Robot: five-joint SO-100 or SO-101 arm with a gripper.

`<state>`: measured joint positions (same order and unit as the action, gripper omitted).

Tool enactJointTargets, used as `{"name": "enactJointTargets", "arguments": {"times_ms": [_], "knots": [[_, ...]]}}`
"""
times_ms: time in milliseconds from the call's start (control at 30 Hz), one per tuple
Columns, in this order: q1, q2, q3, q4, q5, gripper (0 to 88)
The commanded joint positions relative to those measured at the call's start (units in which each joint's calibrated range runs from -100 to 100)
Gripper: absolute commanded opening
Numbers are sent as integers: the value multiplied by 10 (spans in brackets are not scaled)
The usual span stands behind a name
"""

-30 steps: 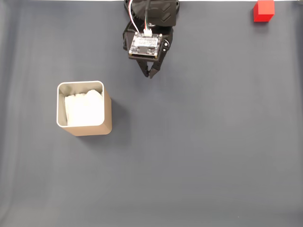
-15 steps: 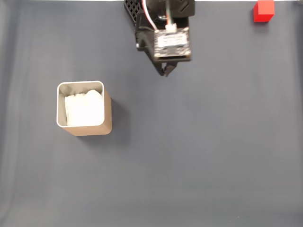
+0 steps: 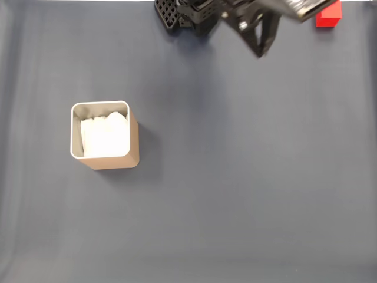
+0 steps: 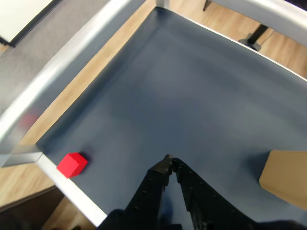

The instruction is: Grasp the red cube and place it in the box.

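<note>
In the fixed view, the square tan box (image 3: 105, 137) with its thin pale metallic rim and white paper lining stands on the left of the dark grey-blue cloth table (image 3: 235, 188), upright and well apart from me; further right, along the top edge, sits my black arm's base (image 3: 188, 13), and from it I reach rightward, blurred, with my black two-finger gripper (image 3: 258, 53) pointing down the picture toward the cloth; the small bright red cube (image 3: 328, 14) lies at the top right corner of the table, near my wrist but apart from my fingertips. In the wrist view the red cube (image 4: 72, 164) rests at the left beside the pale metal table edge (image 4: 72, 189); my fingers (image 4: 160, 168) are pressed together at their tips, holding nothing, above bare cloth; a corner of the tan box (image 4: 285, 176) shows at the right.
</note>
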<state>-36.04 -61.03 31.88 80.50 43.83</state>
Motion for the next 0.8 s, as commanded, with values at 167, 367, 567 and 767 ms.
{"name": "enactJointTargets", "arguments": {"times_ms": [167,367,567,767], "knots": [[-122,-22,-24,43,1,2],[-187,-19,-13,63,2,3],[-231,-14,0,69,17,19],[-266,8,1,64,21,55]]}}
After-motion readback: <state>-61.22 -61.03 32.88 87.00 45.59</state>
